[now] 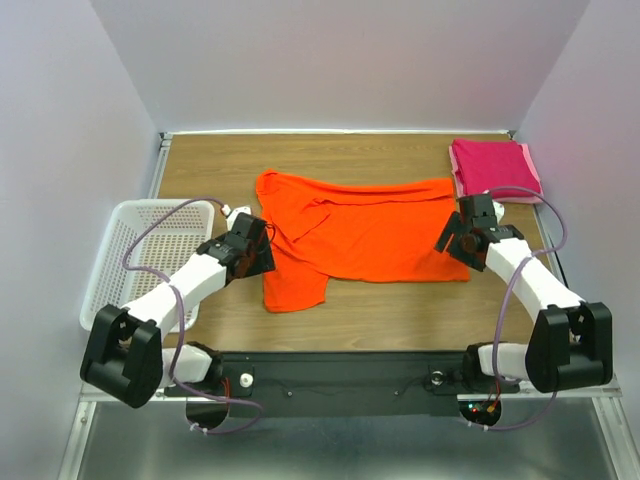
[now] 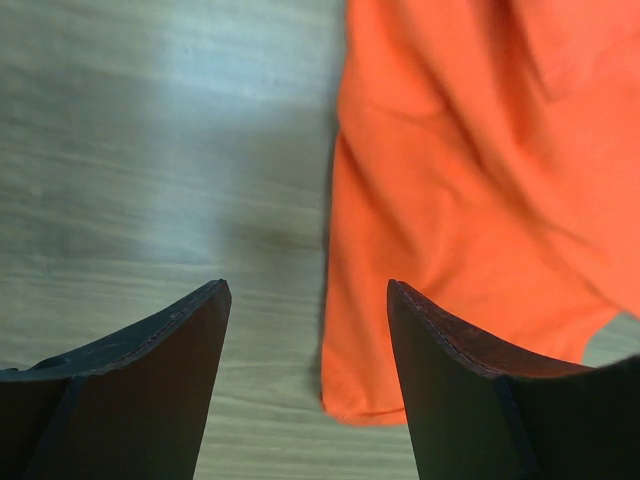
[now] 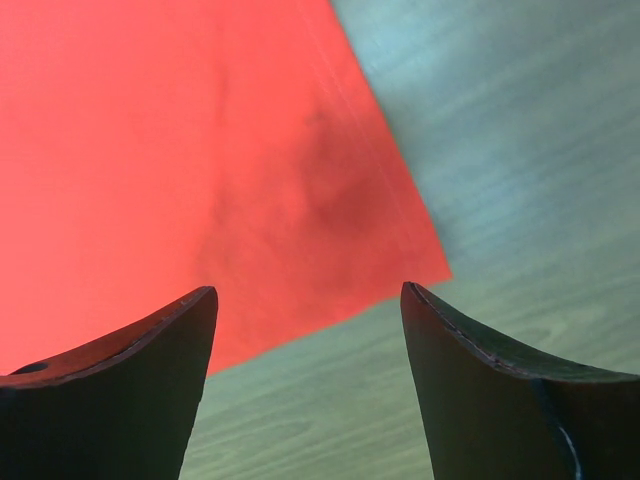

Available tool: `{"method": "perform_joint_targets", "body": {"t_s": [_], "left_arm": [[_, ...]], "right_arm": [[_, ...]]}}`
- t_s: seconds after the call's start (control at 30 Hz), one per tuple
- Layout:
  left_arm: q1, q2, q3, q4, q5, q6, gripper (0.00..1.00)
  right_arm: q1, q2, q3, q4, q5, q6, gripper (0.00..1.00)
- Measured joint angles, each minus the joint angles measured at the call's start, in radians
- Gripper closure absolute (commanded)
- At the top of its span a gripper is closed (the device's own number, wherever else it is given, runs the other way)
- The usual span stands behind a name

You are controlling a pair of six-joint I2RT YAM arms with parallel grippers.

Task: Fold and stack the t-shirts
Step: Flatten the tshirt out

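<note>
Left gripper (image 2: 305,290): jaws apart, holding nothing, over bare table (image 1: 400,305) at the 9 o'clock edge of the orange shirt (image 1: 370,230), beside a sleeve hem.
Right gripper (image 3: 308,290): jaws apart, empty, above the shirt's near corner at 3 o'clock.
Orange shirt: spread out mid-table, rumpled.
Pink shirt (image 1: 492,168): folded, at 1 o'clock in the far right corner, just beside the orange one.
White basket (image 1: 165,204): at 9 o'clock, by the table's left edge.

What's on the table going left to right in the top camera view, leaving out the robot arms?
white basket → orange t-shirt → folded pink t-shirt
</note>
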Motion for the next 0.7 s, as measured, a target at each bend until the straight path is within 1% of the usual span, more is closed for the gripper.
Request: {"method": "perform_joint_targets", "body": {"t_s": [0.17,0.3,0.4,0.7], "left_arm": [[-0.052,0.068,-0.006,-0.018,0.027,-0.024,0.30],[-0.101,0.117,-0.012,-0.045,0.044,-0.046,0.36],[-0.119,0.117,-0.023,-0.063,0.050,-0.061,0.40],[-0.132,0.104,-0.058,-0.106,0.072,-0.097,0.44]], "right_arm": [[-0.027,-0.015,-0.032,-0.044,0.013,0.032,0.23],[-0.055,-0.031,-0.034,-0.067,0.020,0.049,0.24],[-0.076,-0.042,-0.037,-0.069,0.020,0.056,0.24],[-0.124,-0.053,-0.082,-0.088,0.019,0.056,0.24]]}}
